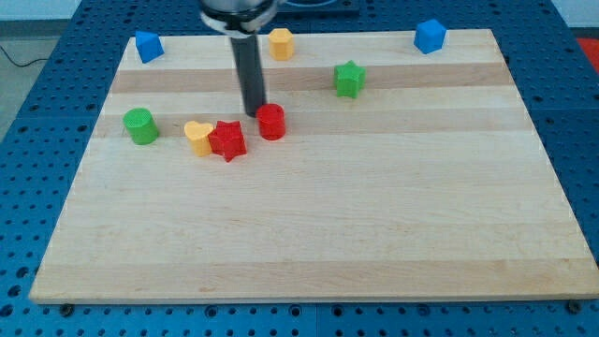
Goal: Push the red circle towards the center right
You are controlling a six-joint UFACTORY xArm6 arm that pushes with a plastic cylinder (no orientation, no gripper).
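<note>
The red circle (271, 122) is a short red cylinder on the wooden board (309, 234), in the upper left-centre part. My tip (254, 114) is the lower end of the dark rod and stands just left of the red circle, touching or nearly touching its upper left side. A red star (227, 139) lies to the left of the red circle, below and left of my tip. A yellow heart-like block (197, 136) touches the red star's left side.
A green cylinder (141, 125) sits near the left edge. A blue block (148, 46) is at the top left, a yellow block (281, 43) at the top centre, a green star (349, 79) right of the rod, a blue cube (430, 36) at the top right.
</note>
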